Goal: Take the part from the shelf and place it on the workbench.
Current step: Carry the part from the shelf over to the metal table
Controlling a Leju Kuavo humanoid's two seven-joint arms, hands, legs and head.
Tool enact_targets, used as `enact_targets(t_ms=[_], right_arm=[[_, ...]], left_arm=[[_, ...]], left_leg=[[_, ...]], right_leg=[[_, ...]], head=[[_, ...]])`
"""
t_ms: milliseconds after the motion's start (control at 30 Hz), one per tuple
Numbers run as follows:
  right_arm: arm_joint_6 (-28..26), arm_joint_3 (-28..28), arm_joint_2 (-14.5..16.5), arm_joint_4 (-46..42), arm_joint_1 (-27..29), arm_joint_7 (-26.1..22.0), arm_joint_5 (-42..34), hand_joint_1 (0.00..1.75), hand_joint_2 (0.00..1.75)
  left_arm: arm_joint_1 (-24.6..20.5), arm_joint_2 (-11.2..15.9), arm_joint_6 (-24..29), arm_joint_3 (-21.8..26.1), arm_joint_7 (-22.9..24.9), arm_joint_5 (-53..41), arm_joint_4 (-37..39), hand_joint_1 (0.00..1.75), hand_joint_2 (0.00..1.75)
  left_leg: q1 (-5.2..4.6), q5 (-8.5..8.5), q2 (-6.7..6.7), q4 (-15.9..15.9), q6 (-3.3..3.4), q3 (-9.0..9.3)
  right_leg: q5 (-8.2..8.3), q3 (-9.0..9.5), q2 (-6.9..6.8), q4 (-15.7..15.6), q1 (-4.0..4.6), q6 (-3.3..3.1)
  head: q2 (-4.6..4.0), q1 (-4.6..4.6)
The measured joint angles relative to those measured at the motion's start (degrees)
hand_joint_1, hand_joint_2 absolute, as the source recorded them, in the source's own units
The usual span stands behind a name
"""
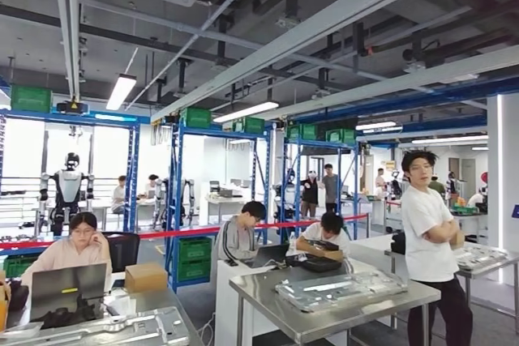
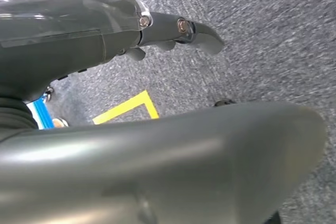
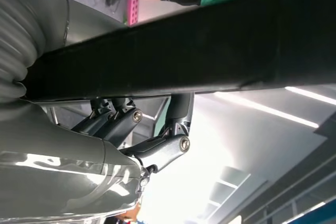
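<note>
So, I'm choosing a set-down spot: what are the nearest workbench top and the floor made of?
The workbench top looks like brushed metal, probably steel: grey with soft reflections. The floor looks like grey speckled carpet, matte and grainy, though blurred.

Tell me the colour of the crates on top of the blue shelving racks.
Green crates, clearest in the head view.

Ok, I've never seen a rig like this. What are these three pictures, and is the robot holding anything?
It is a two-armed humanoid robot. The wide picture is from its head, looking across a workshop: blue shelves, people, and a steel table bearing a flat metal part. The other two come from cameras at its wrists. The left hand hangs open over grey carpet with yellow floor tape. The right hand has its fingers curled around a long black bar, apparently the part.
</note>
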Motion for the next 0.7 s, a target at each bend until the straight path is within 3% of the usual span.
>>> enact_targets(t_ms=[33,100,133,200,233,267,300,333,400,467,533,600,667,700], right_arm=[[0.0,0.0,0.0,-0.01,-0.01,0.0,-0.02,1.75,1.75],[0.01,-0.01,0.0,-0.03,-0.03,0.0,-0.07,1.75,1.75],[0.0,-0.01,-0.02,-0.01,-0.01,0.0,-0.09,1.75,1.75],[0.03,-0.02,-0.07,0.07,0.12,0.01,-0.11,1.75,1.75],[0.04,-0.02,-0.08,0.14,0.22,0.02,-0.11,1.75,1.75],[0.06,-0.02,-0.08,0.19,0.3,0.03,-0.11,1.75,1.75],[0.07,-0.02,-0.08,0.22,0.35,0.04,-0.11,1.75,1.75],[0.07,-0.02,-0.08,0.24,0.37,0.04,-0.11,1.75,1.75],[0.07,-0.03,-0.1,0.25,0.37,0.05,-0.11,1.75,1.75],[0.07,-0.04,-0.13,0.29,0.36,0.05,-0.11,1.75,1.75],[0.07,-0.05,-0.04,0.34,0.23,0.05,-0.11,1.75,1.75],[0.07,-0.05,0.13,0.36,0.1,0.04,-0.13,1.75,1.75],[0.07,-0.05,0.2,0.46,0.13,0.04,-0.13,1.75,1.75],[0.07,-0.06,0.19,0.55,0.2,0.05,-0.13,1.75,1.75]], left_arm=[[0.11,0.01,0.0,0.01,0.07,-0.09,0.0,0.0,1.75],[0.11,0.01,0.0,0.01,0.2,-0.21,0.0,0.0,1.75],[0.05,0.01,0.0,0.02,0.25,-0.27,0.0,0.0,1.75],[-0.1,0.01,0.0,0.02,0.31,-0.39,0.0,0.0,1.75],[-0.12,0.01,0.0,0.02,0.34,-0.47,0.0,0.0,1.75],[-0.12,0.01,0.0,0.02,0.36,-0.55,0.0,0.0,1.75],[-0.11,0.01,0.0,0.02,0.37,-0.62,0.0,0.0,1.75],[-0.11,-0.01,0.0,0.02,0.39,-0.67,0.0,0.0,1.75],[-0.16,-0.19,0.0,0.03,0.42,-0.7,0.0,0.0,1.75],[-0.1,-0.35,0.0,0.03,0.46,-0.75,0.0,0.0,1.75],[0.12,-0.4,-0.03,0.03,0.5,-0.84,0.0,0.0,1.75],[0.18,-0.48,-0.04,0.04,0.52,-0.94,0.0,0.0,1.75],[-0.11,-0.48,-0.01,0.08,0.51,-1.14,0.0,0.0,1.75],[-0.26,-0.46,0.0,0.09,0.51,-1.25,0.0,0.0,1.75]], left_leg=[[-0.04,0.04,-0.43,-0.01,0.35,-0.01],[-0.03,0.17,-1.31,-0.09,1.03,0.03],[-0.03,0.23,-1.78,-0.12,1.29,0.02],[-0.28,0.29,-2.91,-0.1,1.64,-0.03],[-0.47,0.31,-3.59,-0.1,1.75,-0.04],[-0.68,0.34,-4.32,-0.09,1.83,-0.02],[-0.85,0.37,-5.09,-0.09,1.88,0.01],[-0.95,0.42,-5.89,-0.09,1.95,0.02],[-0.9,0.55,-7.29,-0.08,1.97,-0.11],[-0.52,0.77,-8.58,-0.14,1.67,-0.42],[-0.34,1.01,-9.69,-0.39,1.13,-0.66],[-0.63,-0.17,-7.85,0.86,0.61,-1.38],[-0.73,-3.6,-4.23,6.49,0.07,-3.95],[-0.59,-5.32,-3.13,10.23,-0.23,-5.64]], right_leg=[[-0.29,0.07,0.34,0.17,-0.19,0.22],[-2.42,-0.91,2.57,2.87,-0.55,0.56],[-4.28,-2.32,4.05,6.09,-0.65,0.65],[-7.59,-6.18,5.37,14.16,-0.59,0.47],[-8.09,-7.62,5.55,16.83,-0.5,0.26],[-7.41,-8.06,5.7,17.25,-0.34,-0.08],[-5.71,-7.47,6.04,15.38,-0.11,-0.57],[-3.3,-5.97,6.88,11.56,0.22,-1.21],[0.24,-2.95,9.96,4.1,0.64,-2.46],[1.05,-1.77,11.42,1.26,0.87,-2.92],[1.22,-1.29,9.97,0.32,0.85,-2.76],[1.56,-0.7,8.3,-1.05,0.51,-2.56],[1.76,-0.45,6.5,-1.68,0.37,-2.43],[1.74,-0.46,5.55,-1.68,0.36,-2.42]], head=[[-0.01,0.0],[-0.01,0.01],[-0.01,0.02],[-0.02,0.02],[-0.02,0.01],[-0.02,0.01],[-0.02,0.01],[-0.02,0.01],[-0.02,0.03],[-0.01,0.04],[0.01,0.03],[-0.01,0.03],[-0.02,0.04],[-0.02,0.04]])
